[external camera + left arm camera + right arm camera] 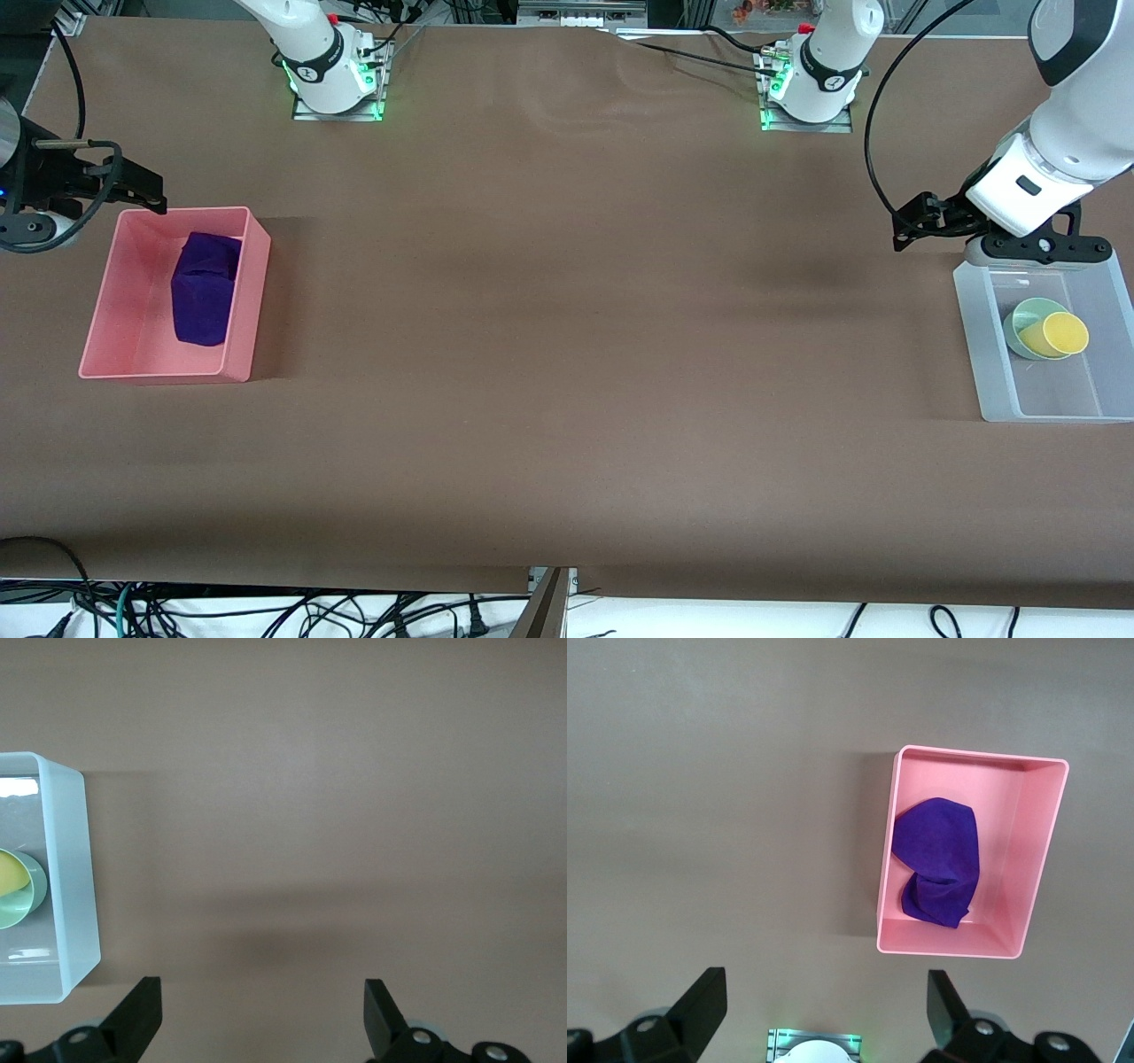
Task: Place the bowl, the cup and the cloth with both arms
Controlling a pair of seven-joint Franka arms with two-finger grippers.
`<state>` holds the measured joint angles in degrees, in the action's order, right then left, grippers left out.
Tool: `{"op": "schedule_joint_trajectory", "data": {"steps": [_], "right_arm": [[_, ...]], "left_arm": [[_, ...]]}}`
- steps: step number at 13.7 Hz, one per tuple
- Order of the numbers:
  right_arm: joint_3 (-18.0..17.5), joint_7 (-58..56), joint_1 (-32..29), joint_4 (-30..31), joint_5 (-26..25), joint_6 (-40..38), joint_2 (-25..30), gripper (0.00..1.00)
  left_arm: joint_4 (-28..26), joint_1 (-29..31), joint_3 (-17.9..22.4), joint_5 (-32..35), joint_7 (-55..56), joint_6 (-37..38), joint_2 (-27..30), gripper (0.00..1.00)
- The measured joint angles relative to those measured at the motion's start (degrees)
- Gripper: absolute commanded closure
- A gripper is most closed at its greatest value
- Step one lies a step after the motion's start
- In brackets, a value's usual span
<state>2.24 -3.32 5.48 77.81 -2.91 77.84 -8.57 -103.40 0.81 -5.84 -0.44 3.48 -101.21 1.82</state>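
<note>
The purple cloth (205, 288) lies crumpled in the pink bin (248, 292) at the right arm's end of the table; it also shows in the right wrist view (939, 859). The mint-green bowl (1021, 321) sits in the clear bin (992, 354) at the left arm's end, with the yellow cup (1061, 335) tipped inside it. The left wrist view shows the edge of the bowl (31, 895) and the cup (7, 873). My left gripper (912, 221) is open and empty, up over the table beside the clear bin. My right gripper (155, 193) is open and empty, up beside the pink bin.
The two arm bases (337, 84) (811, 89) with green lights stand along the table's edge farthest from the front camera. The right base (815, 1050) shows in the right wrist view. Brown table surface spreads between the two bins. Cables hang below the nearest edge.
</note>
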Motion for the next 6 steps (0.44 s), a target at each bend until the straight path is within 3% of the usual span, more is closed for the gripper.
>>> {"op": "schedule_joint_trajectory", "data": {"steps": [6], "right_arm": [[0.0, 0.0, 0.0, 0.0, 0.0, 0.0, 0.0, 0.0]], "left_arm": [[0.0, -2.4, 3.3, 0.0, 0.3, -0.1, 0.0, 0.0]]}}
